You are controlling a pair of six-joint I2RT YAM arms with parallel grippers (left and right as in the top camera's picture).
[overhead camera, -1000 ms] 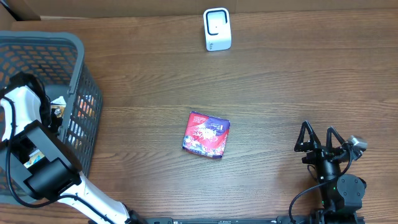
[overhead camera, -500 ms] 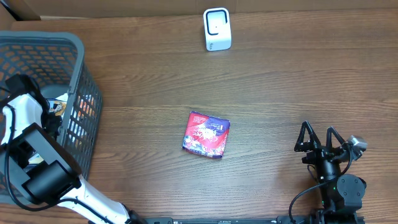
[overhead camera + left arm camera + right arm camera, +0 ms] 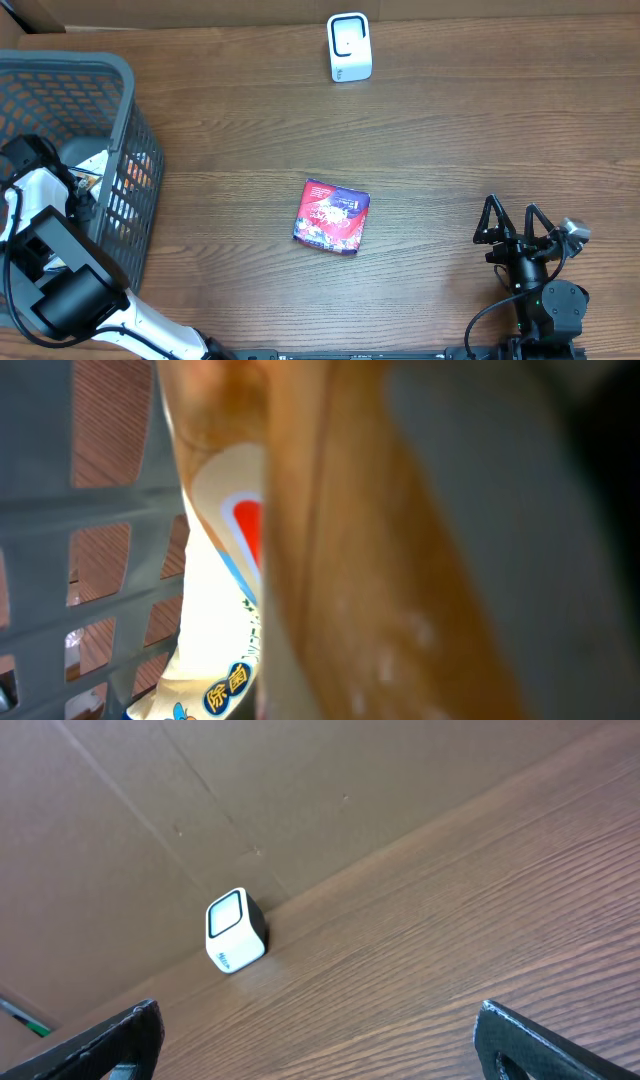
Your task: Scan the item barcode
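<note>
Dark wood bench (image 3: pixel 450 130), cardboard behind: left hand (image 3: pixel 80 190) down in basket (image 3: pixel 120 75), closed tight on thin pouch (image 3: pixel 225 560), judged light, limp, slick, best pinched at flat seam; right hand (image 3: pixel 511 205) fully spread, empty, well apart from scanner (image 3: pixel 349 47).

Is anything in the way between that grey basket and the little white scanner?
Only the mesh wall of the basket: the left gripper is down inside it, so an item would need lifting over the rim. Beyond that, bare table to the scanner; the red packet lies off that path.
</note>
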